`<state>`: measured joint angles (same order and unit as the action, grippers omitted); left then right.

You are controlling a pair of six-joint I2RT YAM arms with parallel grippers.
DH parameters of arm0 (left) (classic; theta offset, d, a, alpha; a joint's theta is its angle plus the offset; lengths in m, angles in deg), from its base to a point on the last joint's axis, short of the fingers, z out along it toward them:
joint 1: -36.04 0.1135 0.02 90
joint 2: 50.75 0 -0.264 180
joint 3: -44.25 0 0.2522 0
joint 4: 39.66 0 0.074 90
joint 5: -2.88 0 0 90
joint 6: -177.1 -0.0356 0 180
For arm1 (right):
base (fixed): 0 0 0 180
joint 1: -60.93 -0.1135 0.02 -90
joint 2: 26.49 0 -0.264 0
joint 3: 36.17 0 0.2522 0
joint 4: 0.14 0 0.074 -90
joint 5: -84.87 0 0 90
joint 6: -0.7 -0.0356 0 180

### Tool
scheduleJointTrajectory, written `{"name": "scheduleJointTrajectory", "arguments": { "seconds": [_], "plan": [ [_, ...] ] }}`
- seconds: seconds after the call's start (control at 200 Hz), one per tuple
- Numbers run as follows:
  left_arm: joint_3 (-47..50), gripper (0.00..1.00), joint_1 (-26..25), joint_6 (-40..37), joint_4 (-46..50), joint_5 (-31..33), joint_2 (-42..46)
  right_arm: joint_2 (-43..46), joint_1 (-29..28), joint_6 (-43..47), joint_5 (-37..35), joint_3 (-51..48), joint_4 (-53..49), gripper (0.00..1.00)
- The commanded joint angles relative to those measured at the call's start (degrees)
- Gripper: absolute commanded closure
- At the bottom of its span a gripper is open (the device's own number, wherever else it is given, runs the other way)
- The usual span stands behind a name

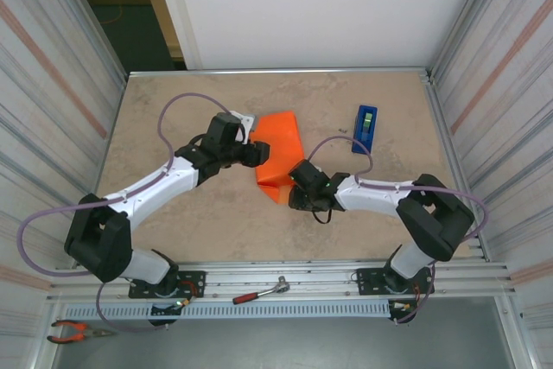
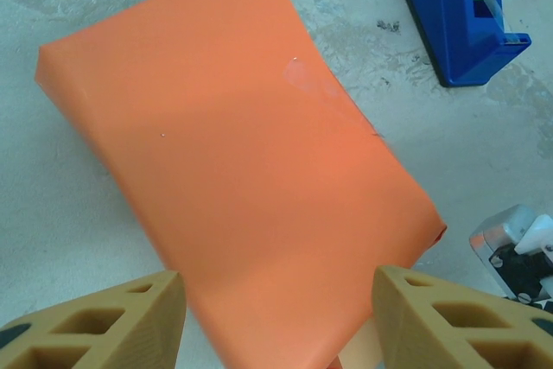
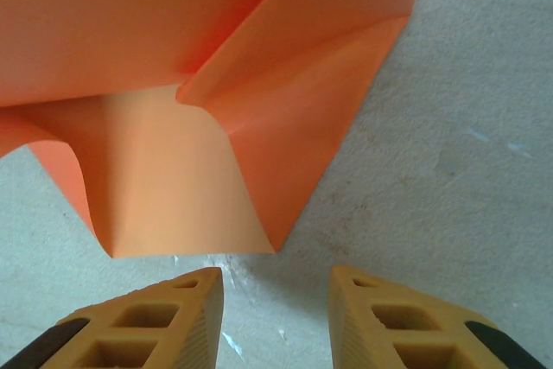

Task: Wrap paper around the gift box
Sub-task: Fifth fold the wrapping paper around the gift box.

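Our right gripper (image 3: 275, 313), jaws apart, faces the loose end flap of the paper (image 3: 164, 170) mid-table, our left gripper (image 2: 276, 321) spread astride the parcel; we judge the sheet light, limp, crease-prone, best pinched at that flap's edge

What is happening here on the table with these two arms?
Two robot arms are working on a parcel of orange paper. The paper is folded over the top, but the end facing the right pincer is unfinished, with loose flaps. Both pincers are open and hold nothing; the left pincer sits at the parcel's edge. A blue tape dispenser stands nearby.
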<state>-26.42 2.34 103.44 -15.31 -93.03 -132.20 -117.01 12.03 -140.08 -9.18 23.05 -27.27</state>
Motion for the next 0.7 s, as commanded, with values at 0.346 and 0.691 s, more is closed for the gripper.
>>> {"name": "scheduleJointTrajectory", "arguments": {
  "seconds": [0.346, 0.691],
  "plan": [
    [-0.6, 0.41, 0.5, -1.4, 0.9, 0.7, -0.2, -2.9, -0.4, -1.8, -3.5, 3.3, 0.1, 0.67],
    [-0.8, 0.41, 0.6, -1.1, 1.0, 0.6, 0.0, -4.4, -0.7, -2.5, -3.3, 2.6, 0.6, 0.71]
  ]
}}
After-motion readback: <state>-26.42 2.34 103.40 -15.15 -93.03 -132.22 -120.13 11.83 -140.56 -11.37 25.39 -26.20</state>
